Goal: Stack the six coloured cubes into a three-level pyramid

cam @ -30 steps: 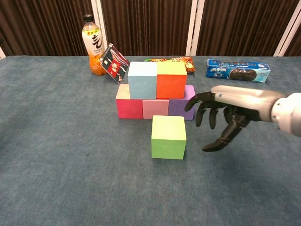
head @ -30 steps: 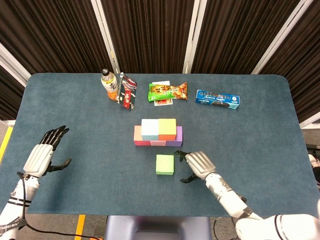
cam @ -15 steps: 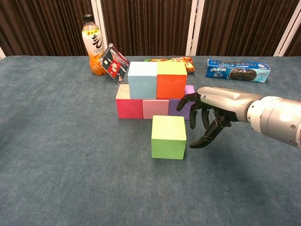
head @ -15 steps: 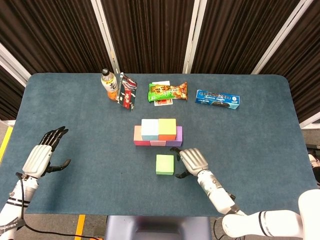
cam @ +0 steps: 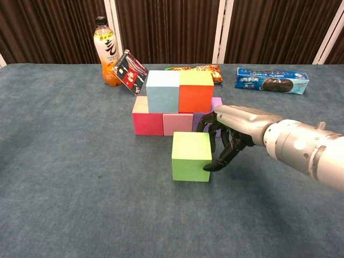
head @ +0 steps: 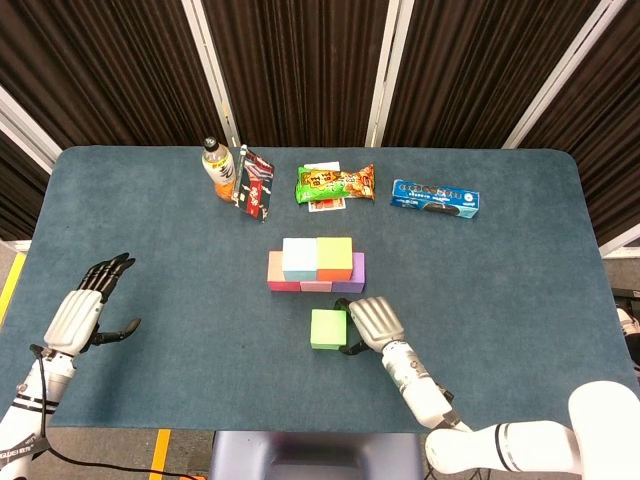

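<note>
Green cube flat, square to stack, right robot hand touching.

Both views are evenly and brightly lit from overhead, with only soft, short shadows cast on the blue table beside the cubes, no strong glare is seen, focus is kept sharp throughout, and slight bending is noticed toward the edges

purple cube – mostly behind right hand; snack lettering illegible
</note>
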`<action>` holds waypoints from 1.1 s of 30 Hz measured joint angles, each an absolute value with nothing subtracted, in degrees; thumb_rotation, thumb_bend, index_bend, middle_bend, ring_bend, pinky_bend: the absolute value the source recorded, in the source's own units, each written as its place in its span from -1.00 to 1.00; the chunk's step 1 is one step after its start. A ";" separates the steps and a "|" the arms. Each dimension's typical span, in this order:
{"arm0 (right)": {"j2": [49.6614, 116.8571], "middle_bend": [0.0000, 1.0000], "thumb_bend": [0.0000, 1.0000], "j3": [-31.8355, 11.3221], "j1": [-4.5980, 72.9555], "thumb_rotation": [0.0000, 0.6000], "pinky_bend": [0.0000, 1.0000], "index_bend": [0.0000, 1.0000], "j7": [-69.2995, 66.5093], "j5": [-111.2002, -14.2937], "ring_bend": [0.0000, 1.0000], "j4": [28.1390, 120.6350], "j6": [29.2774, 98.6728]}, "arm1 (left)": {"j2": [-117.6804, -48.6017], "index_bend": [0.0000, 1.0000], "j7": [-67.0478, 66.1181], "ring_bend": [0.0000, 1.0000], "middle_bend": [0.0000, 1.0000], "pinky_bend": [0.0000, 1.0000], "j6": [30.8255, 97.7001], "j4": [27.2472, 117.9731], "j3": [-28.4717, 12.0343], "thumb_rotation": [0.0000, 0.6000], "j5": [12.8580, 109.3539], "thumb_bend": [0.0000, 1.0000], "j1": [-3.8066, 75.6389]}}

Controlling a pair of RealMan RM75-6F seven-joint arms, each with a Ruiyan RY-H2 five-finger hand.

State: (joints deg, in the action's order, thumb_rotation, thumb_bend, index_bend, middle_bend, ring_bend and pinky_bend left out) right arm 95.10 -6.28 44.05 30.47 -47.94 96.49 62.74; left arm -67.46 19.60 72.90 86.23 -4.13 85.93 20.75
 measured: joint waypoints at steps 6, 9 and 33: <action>93.46 0.29 -0.28 -6.52 43.47 1.00 1.00 0.17 30.73 -49.74 0.48 98.92 63.60 | -67.31 -1.00 20.22 -1.00 -1.00 -0.86 73.21 86.12 -4.06 1.00 86.24 -0.40 20.64; 90.28 0.29 -0.28 -6.74 43.15 1.00 1.00 0.17 30.20 -50.94 0.48 102.53 63.51 | -67.06 -1.00 19.84 -1.00 -1.00 -0.86 73.27 86.52 -4.06 1.00 86.30 -0.40 20.63; 59.30 0.29 -0.28 -21.56 57.24 1.00 1.00 0.18 14.69 -36.95 0.48 107.18 39.37 | -65.71 -1.00 13.53 -1.00 -1.00 -0.86 72.26 91.51 -5.25 1.00 82.59 -0.40 20.42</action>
State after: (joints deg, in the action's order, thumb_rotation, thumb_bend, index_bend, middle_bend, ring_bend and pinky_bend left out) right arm 59.30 -21.56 57.24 14.69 -36.95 107.18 39.37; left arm -65.71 13.53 72.26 91.51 -5.25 82.59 20.42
